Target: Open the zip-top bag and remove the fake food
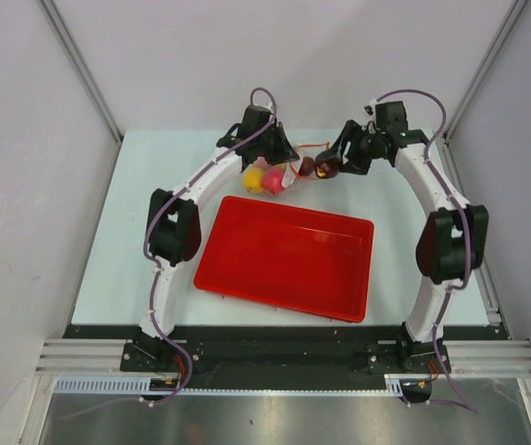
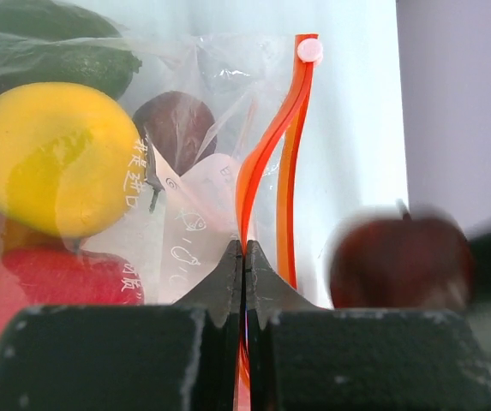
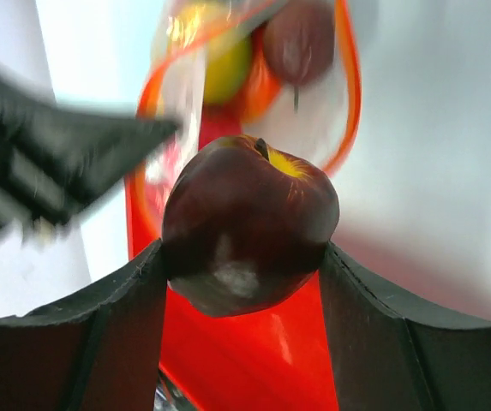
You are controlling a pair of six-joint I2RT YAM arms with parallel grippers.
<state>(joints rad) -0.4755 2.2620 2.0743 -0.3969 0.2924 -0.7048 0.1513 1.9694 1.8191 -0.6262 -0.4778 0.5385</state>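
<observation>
Pale table [image 1: 154, 269]: left fingers [image 2: 226, 282] pinch zip-top bag [image 2: 202, 197] strip, fruits [image 2: 52, 158] inside; right fingers [image 3: 125, 325] clamp maroon apple [image 3: 245, 223].

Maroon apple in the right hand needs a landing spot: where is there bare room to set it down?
The red tray is bare throughout. The table is also free left of the left arm. Crowded: beyond the tray's far edge, where the left hand pinches the zip-top bag and the right hand holds the maroon apple.
</observation>
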